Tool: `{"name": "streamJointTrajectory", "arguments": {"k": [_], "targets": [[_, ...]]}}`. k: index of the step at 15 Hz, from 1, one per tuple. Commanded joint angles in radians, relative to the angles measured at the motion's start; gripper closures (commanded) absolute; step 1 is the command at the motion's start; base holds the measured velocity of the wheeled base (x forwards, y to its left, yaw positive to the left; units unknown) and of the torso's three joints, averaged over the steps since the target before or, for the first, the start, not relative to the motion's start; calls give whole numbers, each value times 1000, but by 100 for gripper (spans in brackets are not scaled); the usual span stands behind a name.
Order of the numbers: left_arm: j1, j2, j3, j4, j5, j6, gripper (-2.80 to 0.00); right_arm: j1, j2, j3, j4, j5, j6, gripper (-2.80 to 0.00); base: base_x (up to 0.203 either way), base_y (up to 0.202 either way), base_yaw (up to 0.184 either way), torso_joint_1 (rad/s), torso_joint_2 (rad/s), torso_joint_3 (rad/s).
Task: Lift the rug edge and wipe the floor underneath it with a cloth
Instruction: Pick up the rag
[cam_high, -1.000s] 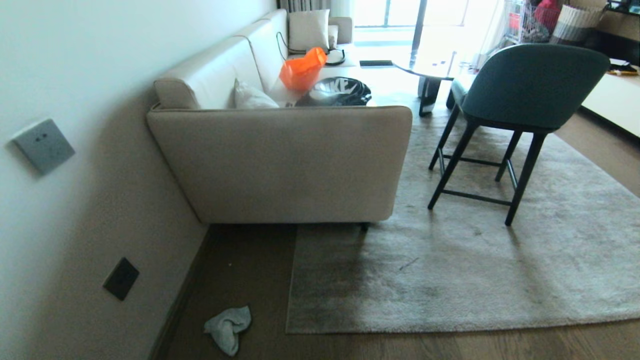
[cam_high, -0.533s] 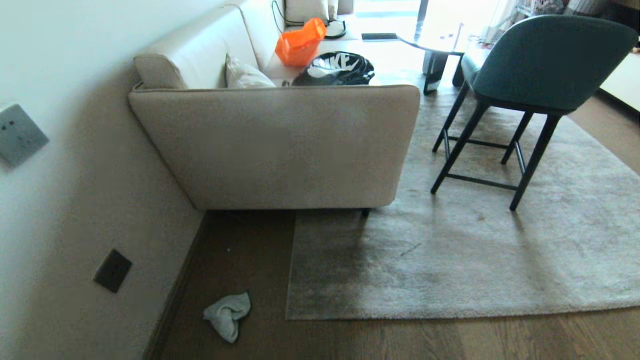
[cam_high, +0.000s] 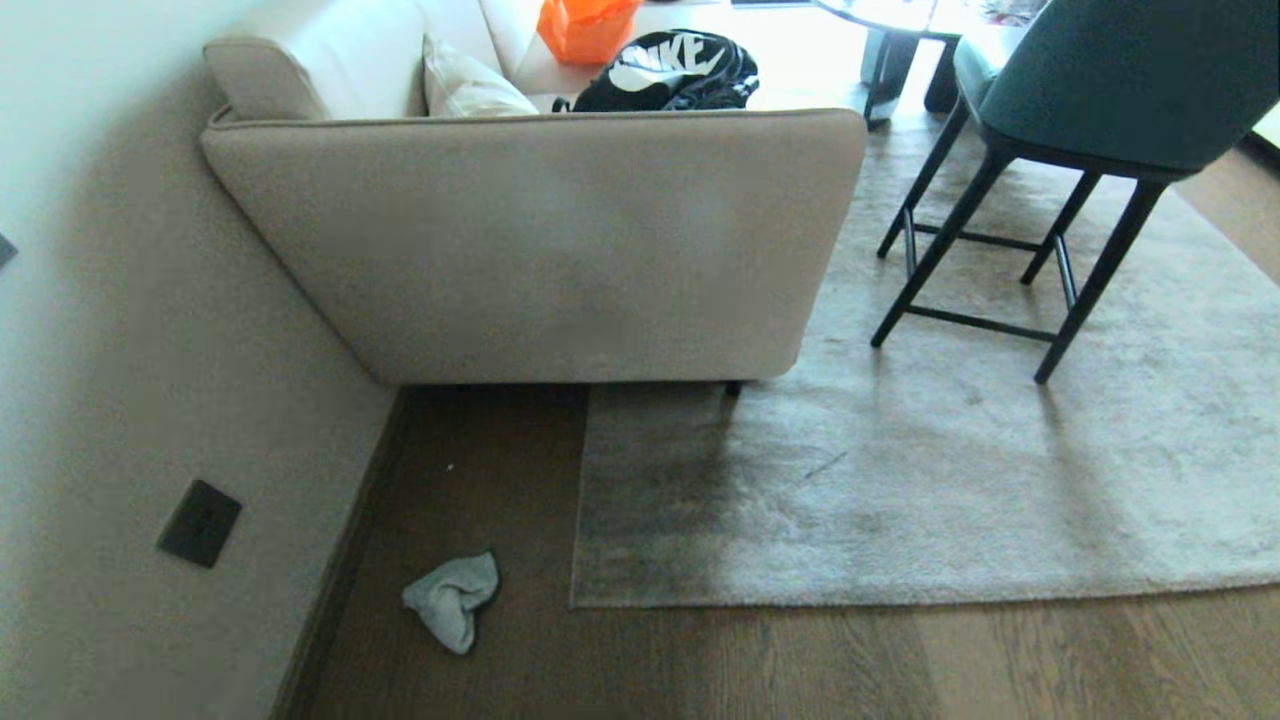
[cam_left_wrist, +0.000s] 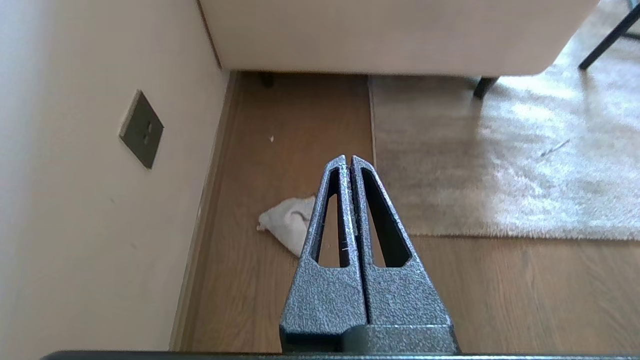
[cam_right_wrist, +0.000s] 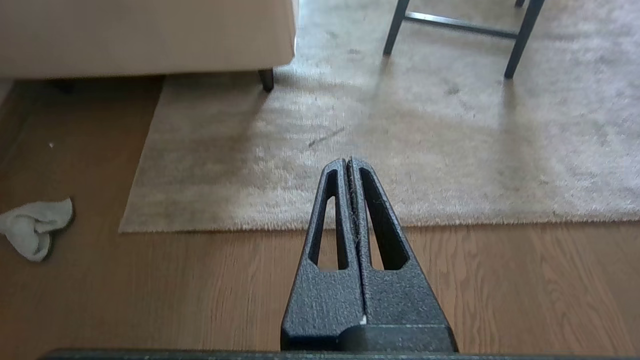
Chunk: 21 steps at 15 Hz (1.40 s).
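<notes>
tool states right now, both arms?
Left tool: closed, empty, above the floor near the cloth.
Right tool: closed, empty.

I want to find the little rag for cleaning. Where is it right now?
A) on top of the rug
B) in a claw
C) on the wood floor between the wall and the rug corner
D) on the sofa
C: the cloth lies crumpled on the bare floor, apart from the rug edge, near the wall.
</notes>
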Motion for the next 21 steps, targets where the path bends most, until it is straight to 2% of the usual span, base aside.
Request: {"name": "streamJointTrajectory", "arguments": {"k": [1, 21], "targets": [[0, 0, 0, 1, 1, 2, 0, 1, 0, 0, 0, 0, 0, 0, 0, 0, 0, 9, 4, -198], [0, 0, 0, 1, 1, -2, 0, 1, 0, 0, 0, 0, 0, 0, 0, 0, 0, 4, 3, -198]]}}
